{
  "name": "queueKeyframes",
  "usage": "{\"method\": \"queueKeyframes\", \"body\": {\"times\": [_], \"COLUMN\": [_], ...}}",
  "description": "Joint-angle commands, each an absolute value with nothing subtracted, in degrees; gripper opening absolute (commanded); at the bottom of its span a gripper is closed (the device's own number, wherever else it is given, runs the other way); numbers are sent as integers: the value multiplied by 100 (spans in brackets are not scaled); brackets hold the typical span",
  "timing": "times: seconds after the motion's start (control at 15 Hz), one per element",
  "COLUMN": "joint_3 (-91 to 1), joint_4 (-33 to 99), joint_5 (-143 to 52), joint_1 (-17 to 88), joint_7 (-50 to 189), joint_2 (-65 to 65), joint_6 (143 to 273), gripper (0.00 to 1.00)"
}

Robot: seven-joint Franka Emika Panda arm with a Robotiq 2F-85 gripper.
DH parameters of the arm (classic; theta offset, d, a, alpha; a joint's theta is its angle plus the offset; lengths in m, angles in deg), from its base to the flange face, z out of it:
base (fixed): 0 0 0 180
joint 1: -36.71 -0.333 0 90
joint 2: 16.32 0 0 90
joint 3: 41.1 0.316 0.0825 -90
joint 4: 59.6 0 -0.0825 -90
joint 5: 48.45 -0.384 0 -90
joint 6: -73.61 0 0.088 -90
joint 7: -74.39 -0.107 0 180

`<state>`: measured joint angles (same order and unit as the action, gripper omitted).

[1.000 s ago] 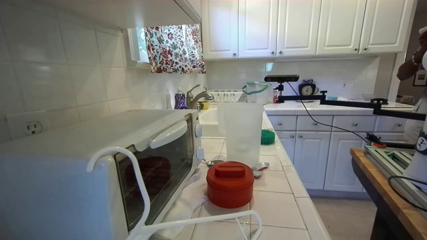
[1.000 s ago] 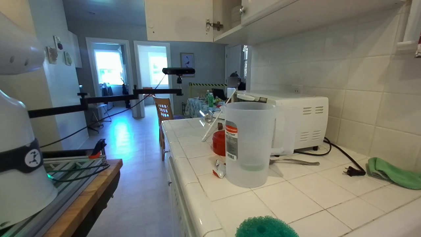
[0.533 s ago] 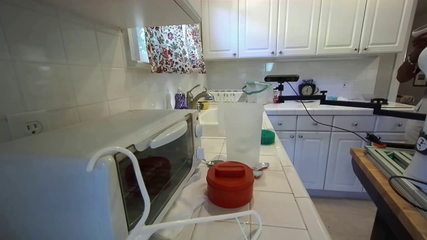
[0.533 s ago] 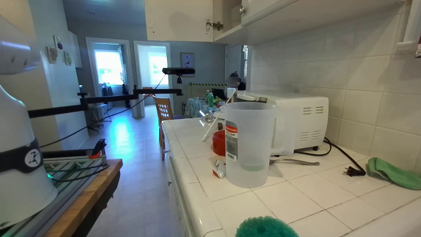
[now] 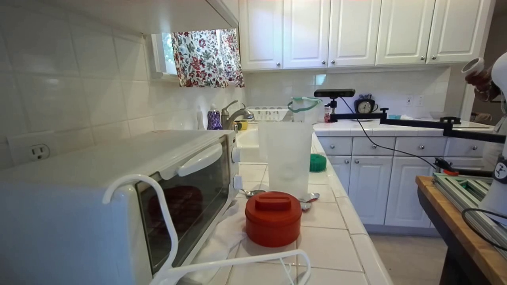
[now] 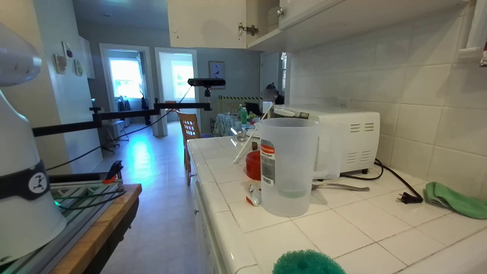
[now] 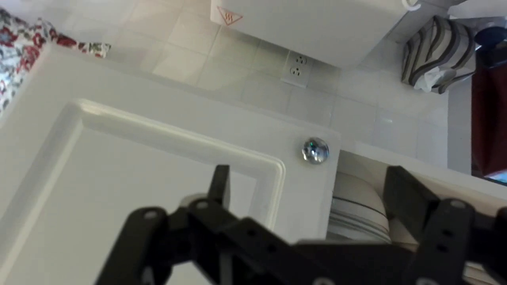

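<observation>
In the wrist view my gripper (image 7: 308,174) is open, with nothing between its fingers. It faces a white cabinet door (image 7: 166,170) with a round, shiny knob (image 7: 315,151) near its corner. The knob appears between and just beyond the fingertips, and nothing shows touching it. The left finger is in front of the door panel. The right finger is in front of the cabinet opening, where stacked bowls (image 7: 356,206) show. In an exterior view a knob (image 6: 280,11) shows on an upper cabinet door, beside an open door (image 6: 207,26). The gripper is outside both exterior views.
A frosted pitcher (image 6: 287,167), a red lidded container (image 5: 273,221), a toaster oven (image 5: 190,190), a white wire rack (image 5: 237,259) and a green scrubber (image 6: 308,262) stand on the tiled counter. A black camera arm (image 6: 129,113) reaches out beside the robot base (image 6: 23,213).
In the exterior views my arm's upper part has shifted slightly, and a bit more of it shows at one picture edge. A person's hand behind it has moved with a cup-like thing. Counter objects are unmoved.
</observation>
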<state>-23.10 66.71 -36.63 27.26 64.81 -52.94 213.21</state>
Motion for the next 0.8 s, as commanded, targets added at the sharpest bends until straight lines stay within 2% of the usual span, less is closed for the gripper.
{"method": "queueKeyframes", "body": {"times": [0.0,0.2,0.73], "joint_3": [-2870,-3141,-3134], "joint_4": [7255,7727,8487], "joint_5": [-4352,-4749,-5110], "joint_1": [2464,2468,2468], "joint_7": [6706,6760,6746], "joint_2": [-5372,-5263,-4518], "joint_6": [21589,21905,22761], "gripper": [100,100,100]}}
